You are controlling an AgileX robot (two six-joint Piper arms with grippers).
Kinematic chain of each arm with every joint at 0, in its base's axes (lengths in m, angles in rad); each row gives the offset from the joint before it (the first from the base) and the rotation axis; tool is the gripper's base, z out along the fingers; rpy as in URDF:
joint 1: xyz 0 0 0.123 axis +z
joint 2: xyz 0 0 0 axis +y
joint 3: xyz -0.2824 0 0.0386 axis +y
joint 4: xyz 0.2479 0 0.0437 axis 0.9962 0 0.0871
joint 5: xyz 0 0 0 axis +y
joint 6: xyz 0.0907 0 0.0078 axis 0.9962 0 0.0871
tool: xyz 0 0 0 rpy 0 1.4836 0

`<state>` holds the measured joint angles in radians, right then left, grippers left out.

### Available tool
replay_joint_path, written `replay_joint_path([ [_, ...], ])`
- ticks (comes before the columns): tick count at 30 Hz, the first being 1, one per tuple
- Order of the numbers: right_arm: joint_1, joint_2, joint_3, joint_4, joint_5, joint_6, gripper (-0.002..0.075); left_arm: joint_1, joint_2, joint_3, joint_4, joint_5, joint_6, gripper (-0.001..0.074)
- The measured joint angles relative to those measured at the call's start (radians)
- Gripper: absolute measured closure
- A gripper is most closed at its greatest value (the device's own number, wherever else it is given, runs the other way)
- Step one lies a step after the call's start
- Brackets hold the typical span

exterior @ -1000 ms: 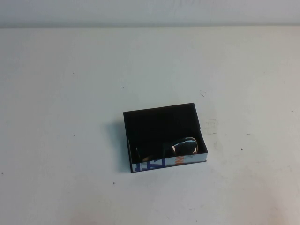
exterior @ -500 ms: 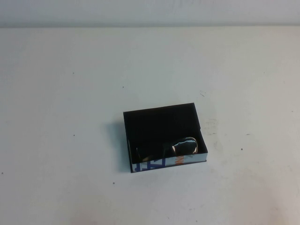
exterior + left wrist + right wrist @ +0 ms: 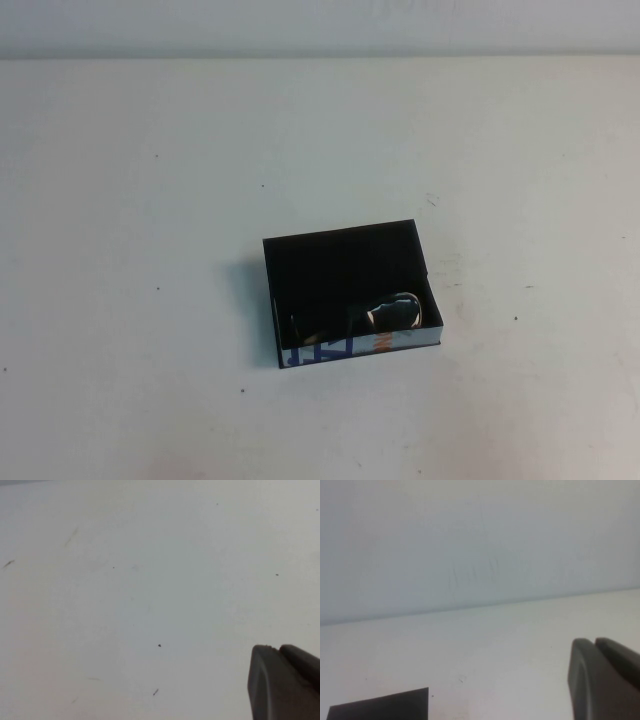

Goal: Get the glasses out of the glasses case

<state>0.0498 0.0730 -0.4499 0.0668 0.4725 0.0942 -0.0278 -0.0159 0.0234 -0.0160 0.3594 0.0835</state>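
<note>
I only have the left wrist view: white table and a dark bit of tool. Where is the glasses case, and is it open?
Observer: Mid-table in the high view: the shallow black rectangular glasses case lies open on the white table.
Operator: Glasses out?
Observer: No, the dark-framed plastic glasses lie inside, against its near wall.
Operator: And the arms?
Observer: Neither shows from above. The left tool hangs over bare table; the right tool has a corner of the case in its camera.
</note>
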Motion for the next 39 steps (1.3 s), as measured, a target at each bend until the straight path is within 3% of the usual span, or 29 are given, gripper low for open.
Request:
replay_joint_path([
  [15, 0.0, 0.187, -0.002, 0.031, -0.081, 0.0, 0.0741, 0.0, 0.0, 0.0, 0.0, 0.0, 0.0, 0.074],
  [19, 0.0, 0.215, -0.021, 0.023, -0.067, -0.094, 0.0742, 0.0, 0.0, 0.0, 0.0, 0.0, 0.0, 0.074],
  [23, 0.0, 0.311, -0.153, 0.015, 0.055, -0.256, 0.0742, 0.0, 0.0, 0.0, 0.0, 0.0, 0.0, 0.074],
  [28, 0.036, 0.531, -0.389, -0.02, 0.2, -0.333, 0.0742, 0.0, 0.0, 0.0, 0.0, 0.0, 0.0, 0.074],
  [35, 0.204, 0.943, -0.685, -0.044, 0.47, -0.387, 0.0731, 0.0, 0.0, 0.0, 0.0, 0.0, 0.0, 0.074],
  [39, 0.297, 1.141, -0.818, -0.046, 0.572, -0.436, 0.0641, 0.0, 0.0, 0.0, 0.0, 0.0, 0.0, 0.074],
])
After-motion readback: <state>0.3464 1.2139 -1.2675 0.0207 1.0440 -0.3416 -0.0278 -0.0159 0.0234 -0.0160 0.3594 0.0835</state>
